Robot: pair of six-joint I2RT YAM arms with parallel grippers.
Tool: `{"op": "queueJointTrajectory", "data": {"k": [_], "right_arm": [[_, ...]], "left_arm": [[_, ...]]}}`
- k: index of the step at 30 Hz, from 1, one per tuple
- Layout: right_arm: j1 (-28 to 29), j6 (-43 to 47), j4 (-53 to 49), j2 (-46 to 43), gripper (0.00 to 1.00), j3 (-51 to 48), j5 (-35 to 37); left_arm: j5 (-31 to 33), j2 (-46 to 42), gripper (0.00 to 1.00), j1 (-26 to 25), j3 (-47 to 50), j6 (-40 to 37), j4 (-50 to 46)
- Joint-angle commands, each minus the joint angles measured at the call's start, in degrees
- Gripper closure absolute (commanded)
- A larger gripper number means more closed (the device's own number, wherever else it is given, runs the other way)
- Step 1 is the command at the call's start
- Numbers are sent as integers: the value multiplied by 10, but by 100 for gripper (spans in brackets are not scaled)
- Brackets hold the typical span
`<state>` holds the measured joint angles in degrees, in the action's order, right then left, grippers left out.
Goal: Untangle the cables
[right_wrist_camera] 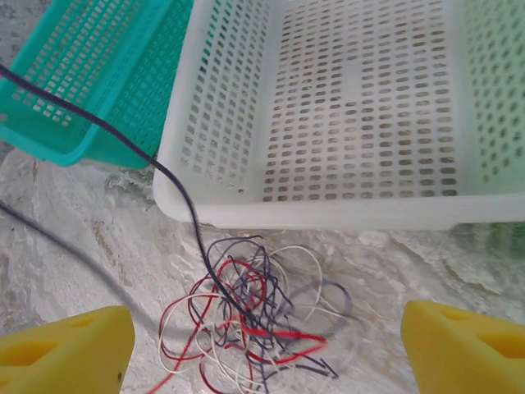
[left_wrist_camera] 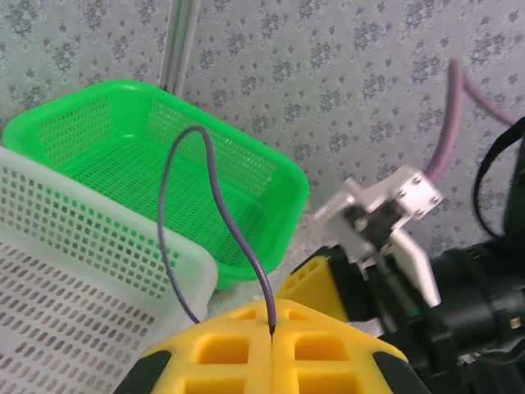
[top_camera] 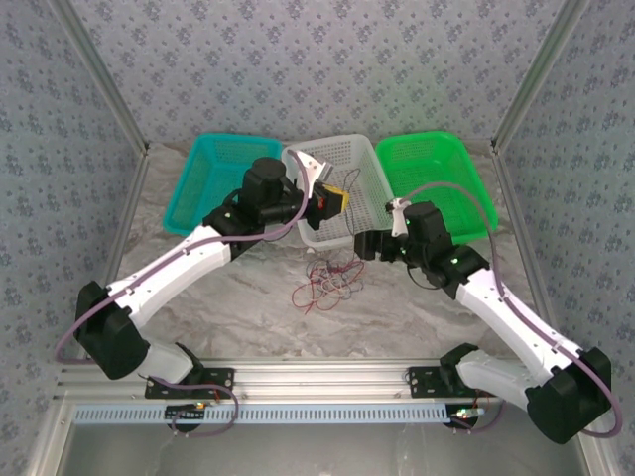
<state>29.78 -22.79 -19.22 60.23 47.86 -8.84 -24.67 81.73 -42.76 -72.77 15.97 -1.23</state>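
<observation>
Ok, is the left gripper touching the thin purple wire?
Touching. The left wrist view shows the left gripper shut, with the thin purple wire pinched in the seam between its yellow pads.

Glossy perforated plastic basket [right_wrist_camera: 328, 215], smooth thin-coated cables [right_wrist_camera: 246, 322]

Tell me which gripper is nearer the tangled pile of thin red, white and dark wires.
Right gripper, open beside the pile; left gripper sits farther back over the white mesh basket.

Left basket [top_camera: 210, 177], middle basket [top_camera: 349, 164] and right basket [top_camera: 439, 167] stand side by side at the far side of the table [top_camera: 238, 302]. Cables [top_camera: 330, 279] lie on the table just before the middle basket. Left gripper [top_camera: 332, 201] hangs over that basket's front; right gripper [top_camera: 365, 245] sits right of the cables.
</observation>
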Motion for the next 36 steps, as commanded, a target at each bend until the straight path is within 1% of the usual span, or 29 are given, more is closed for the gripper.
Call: {"op": "queueJointTrajectory", "data": {"k": [1,4,10,16,19,23,25,28,31,34,36], "right_arm": [[2,9,88,22,14,-12,-7],[8,7,122,53,16,-11,-41],[12,-2,130,86,23,-22,-33],[13,-21,138,102,29,-23,9],[16,-23,129,118,32,-16,19],[41,-11,112,151,35,3,26],[60,-4,93,170,36,15,44],[76,-12,81,184,38,14,72],[81,-34,81,184,43,-2,105],[79,-68,72,188,44,-13,149],[77,-90,61,198,47,-12,159]], "left_arm": [[-33,-18,99,2,-27,20,5],[-33,-25,98,3,-19,28,12],[-27,-44,98,3,-11,31,18],[-27,-68,98,4,-15,18,16],[-22,-84,98,8,-21,12,8],[-10,-103,98,15,-27,10,31],[-3,-105,98,20,-45,3,37],[-11,-101,98,30,-87,-4,32],[-28,-99,98,35,-130,-13,22],[-40,-101,98,34,-153,-9,27],[-49,-104,98,34,-157,-1,40]]}}
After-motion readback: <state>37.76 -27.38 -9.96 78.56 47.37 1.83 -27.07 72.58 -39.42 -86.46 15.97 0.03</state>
